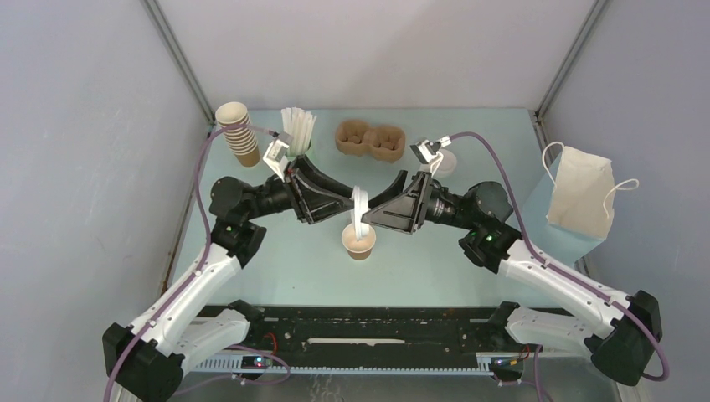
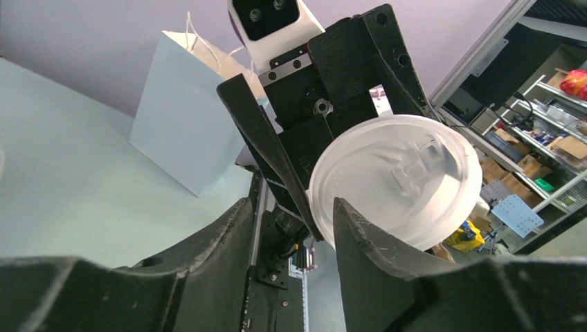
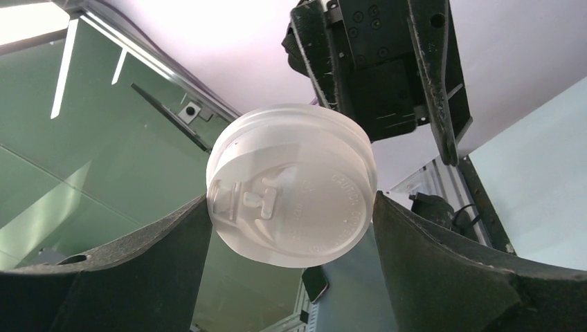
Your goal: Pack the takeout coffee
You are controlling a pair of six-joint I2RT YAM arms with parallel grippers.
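Note:
A small brown paper cup [image 1: 360, 244] stands open, without a lid, on the table centre. Its round white lid [image 1: 360, 209] is held on edge high above it. My right gripper [image 1: 367, 218] is shut on the lid [image 3: 297, 200], with its fingers on opposite sides of the rim. My left gripper [image 1: 355, 199] faces it from the left with its jaws open. In the left wrist view the lid [image 2: 408, 173] lies behind my right-hand fingertip [image 2: 353, 221], and nothing sits between the left gripper's [image 2: 291, 204] jaws.
A brown pulp carrier [image 1: 371, 141] lies at the back centre. A stack of lidless brown cups [image 1: 239, 132] and a cup of white straws [image 1: 299, 130] stand at the back left. A white paper bag [image 1: 580, 197] stands on the right, and a small white round object [image 1: 445, 162] is behind the right arm.

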